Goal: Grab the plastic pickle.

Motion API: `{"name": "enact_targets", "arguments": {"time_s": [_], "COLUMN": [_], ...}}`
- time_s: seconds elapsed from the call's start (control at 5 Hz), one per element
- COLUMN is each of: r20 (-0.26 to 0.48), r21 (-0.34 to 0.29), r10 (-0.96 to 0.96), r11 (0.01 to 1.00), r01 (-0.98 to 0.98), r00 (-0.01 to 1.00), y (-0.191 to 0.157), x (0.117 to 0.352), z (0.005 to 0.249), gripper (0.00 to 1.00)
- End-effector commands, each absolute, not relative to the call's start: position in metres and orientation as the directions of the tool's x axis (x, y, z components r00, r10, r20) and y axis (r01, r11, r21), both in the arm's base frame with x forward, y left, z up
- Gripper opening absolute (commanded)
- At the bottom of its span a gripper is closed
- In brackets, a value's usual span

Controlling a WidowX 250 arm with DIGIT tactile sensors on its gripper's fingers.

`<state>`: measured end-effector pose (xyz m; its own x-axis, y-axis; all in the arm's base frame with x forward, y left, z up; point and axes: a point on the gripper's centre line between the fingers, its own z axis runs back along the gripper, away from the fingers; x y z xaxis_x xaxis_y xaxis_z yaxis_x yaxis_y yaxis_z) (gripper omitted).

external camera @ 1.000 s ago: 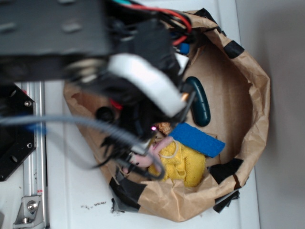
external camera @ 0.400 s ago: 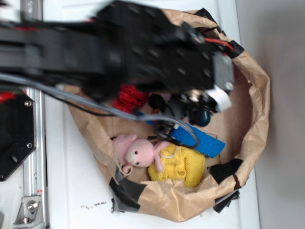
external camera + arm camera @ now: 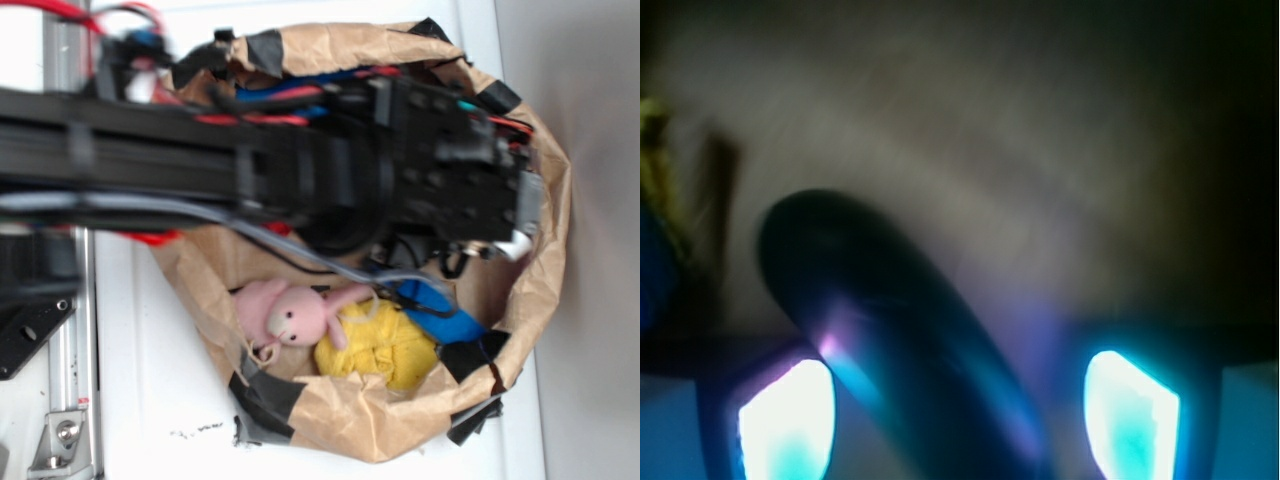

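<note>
**Reaching into the paper bowl: claw straddling the pickle**

Straddling the small dark teal-green glossy plastic pickle [image 3: 902, 345], the black claw [image 3: 958, 410] has its jaws spread apart in the wrist view, one glowing pad [image 3: 787, 420] to each side at the bottom of the frame. The pickle runs diagonally between them, rounded end up and left, lower end nearer the right pad. Whether either pad touches it cannot be told; the view is blurred. No firm hold shows.

Pickle lies on the brown cardboard floor [image 3: 1020, 170] of the crumpled brown paper bowl [image 3: 545, 250] with black tape patches. In the exterior view the pickle is hidden under the black arm [image 3: 300, 170], which crosses from the left edge of the white worktop [image 3: 160, 400] and ends over the bowl's right inner side, near the worktop's right edge.

Just below the wrist, toward the near edge: flat blue sponge [image 3: 440, 310], partly covered by a grey cable. Touching it, the yellow knitted cloth [image 3: 385, 350]. Left of that, the pink plush bunny [image 3: 290, 312] rests against the cloth. Silver rail [image 3: 70, 400] runs along the left edge.
</note>
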<state>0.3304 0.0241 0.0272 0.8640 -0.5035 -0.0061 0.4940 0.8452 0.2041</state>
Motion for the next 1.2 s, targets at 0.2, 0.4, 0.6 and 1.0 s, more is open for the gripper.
{"name": "enact_targets", "arguments": {"time_s": [0.2,0.4,0.6,1.0], "r20": [0.092,0.081,0.133,0.286], "r21": [0.049,0.197,0.222,0.183], "r10": [-0.525,-0.307,-0.072,0.174], "r11": [0.851,0.937,0.974,0.955], "r01": [0.523,0.287,0.042,-0.233], "r00": [0.846,0.948,0.988,0.942], "y": [0.005,0.018,0.017,0.013], "x": [0.309,0.302,0.294,0.289], "z": [0.015,0.027,0.074,0.174], "gripper": [0.00,0.00,0.00,0.00]}}
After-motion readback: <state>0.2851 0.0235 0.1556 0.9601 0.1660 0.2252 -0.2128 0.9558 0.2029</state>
